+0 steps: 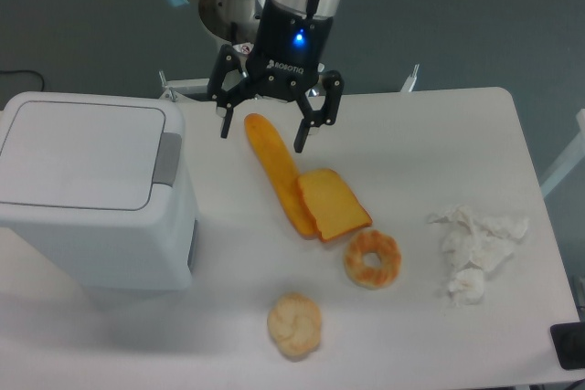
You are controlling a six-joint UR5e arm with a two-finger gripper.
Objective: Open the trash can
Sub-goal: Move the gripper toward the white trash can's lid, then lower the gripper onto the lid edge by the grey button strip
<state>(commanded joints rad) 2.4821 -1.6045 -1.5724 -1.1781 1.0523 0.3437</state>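
Note:
The trash can (87, 194) is a large white boxy bin at the left of the table. Its flat lid (80, 152) lies shut, with a grey push tab (166, 159) on its right edge. My gripper (261, 135) hangs open and empty above the far end of a long baguette (274, 175), to the right of the bin and a little beyond the tab. Its two black fingers point down and stand wide apart.
A toast slice (334, 205) leans on the baguette. A glazed donut (372, 258) and a round bun (294, 324) lie nearer the front. Crumpled white tissue (475, 248) lies at the right. A dark object (570, 346) sits at the front right corner.

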